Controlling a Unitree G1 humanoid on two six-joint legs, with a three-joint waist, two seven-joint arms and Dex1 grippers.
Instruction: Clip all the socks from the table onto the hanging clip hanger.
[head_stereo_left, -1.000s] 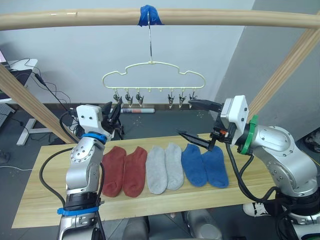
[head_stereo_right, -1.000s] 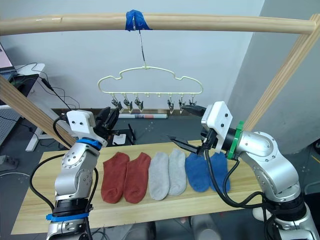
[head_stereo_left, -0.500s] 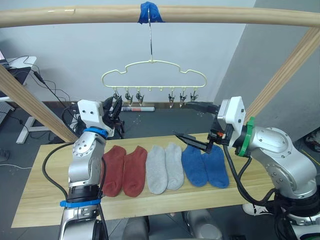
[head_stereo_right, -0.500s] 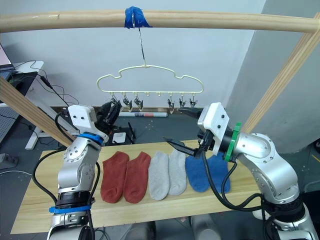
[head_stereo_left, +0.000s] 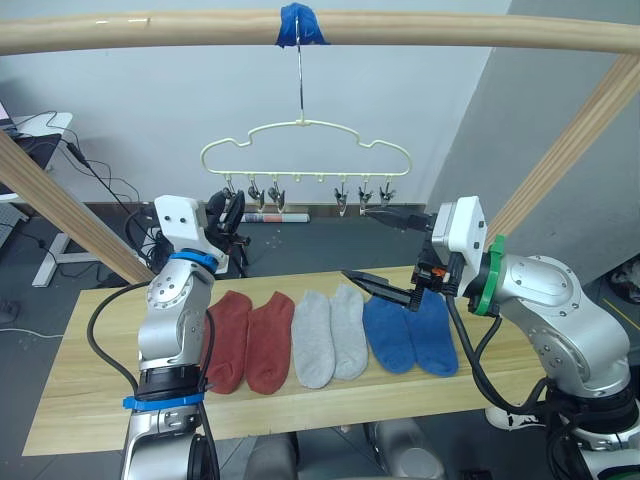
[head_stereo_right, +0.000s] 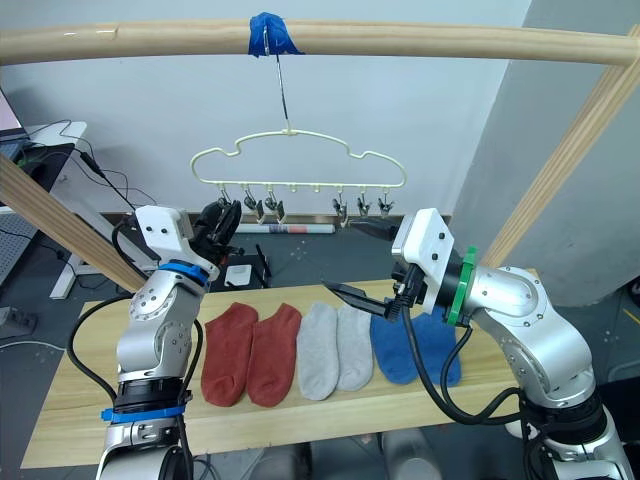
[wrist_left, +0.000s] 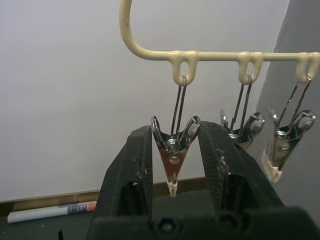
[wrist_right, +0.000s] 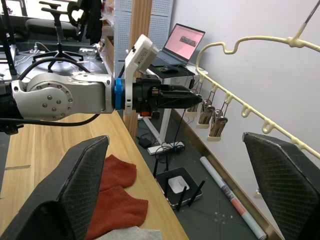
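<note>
A: Head views, status?

B: Left gripper (head_stereo_left: 232, 203), now raised to the clip hanger (head_stereo_left: 305, 150) in the upper centre, brackets its end clip (head_stereo_left: 231, 192). Right gripper (head_stereo_left: 385, 250) is wide open and has edged left above the blue socks (head_stereo_left: 410, 330). All six socks lie on the table (head_stereo_left: 80, 390), lower centre.

A: Left wrist view?

B: Fingers (wrist_left: 131, 170) flank the clip (wrist_left: 172, 159), narrow gap, not yet squeezing it open.

A: Right wrist view?

B: Jaws wide, empty. No sock is picked up yet.
</note>
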